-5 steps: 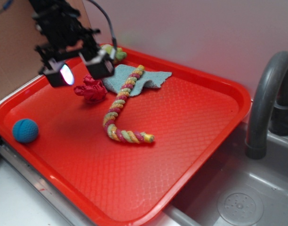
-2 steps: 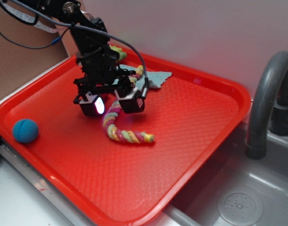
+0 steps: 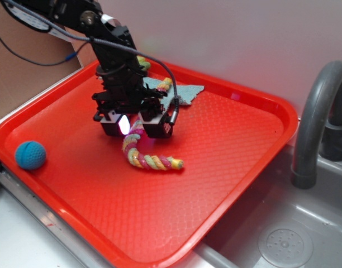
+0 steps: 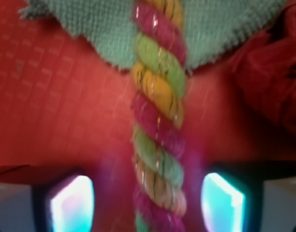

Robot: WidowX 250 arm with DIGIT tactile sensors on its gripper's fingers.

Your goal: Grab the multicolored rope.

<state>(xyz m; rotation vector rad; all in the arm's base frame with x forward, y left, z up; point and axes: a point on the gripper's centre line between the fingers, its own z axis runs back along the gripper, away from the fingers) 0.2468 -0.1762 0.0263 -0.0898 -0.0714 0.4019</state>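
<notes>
The multicolored rope (image 3: 151,162), a twisted cord of pink, yellow and green strands, lies curved on the red tray (image 3: 227,145). In the wrist view the rope (image 4: 157,111) runs straight up the middle of the picture. My gripper (image 3: 133,127) is low over its middle part, open, one finger on each side. Its glowing pads (image 4: 73,208) stand clear of the rope, with a gap left and right. The arm hides part of the rope in the exterior view.
A light-blue cloth (image 3: 185,92) lies under the rope's far end. A crumpled red fabric piece (image 4: 273,82) sits just beside the rope. A small blue ball (image 3: 30,154) rests near the tray's left rim. A sink with a grey faucet (image 3: 316,117) is at right.
My gripper came down from the tray's back left to the rope's middle and sank lower, with its fingers now astride the rope. The rope has not moved.
</notes>
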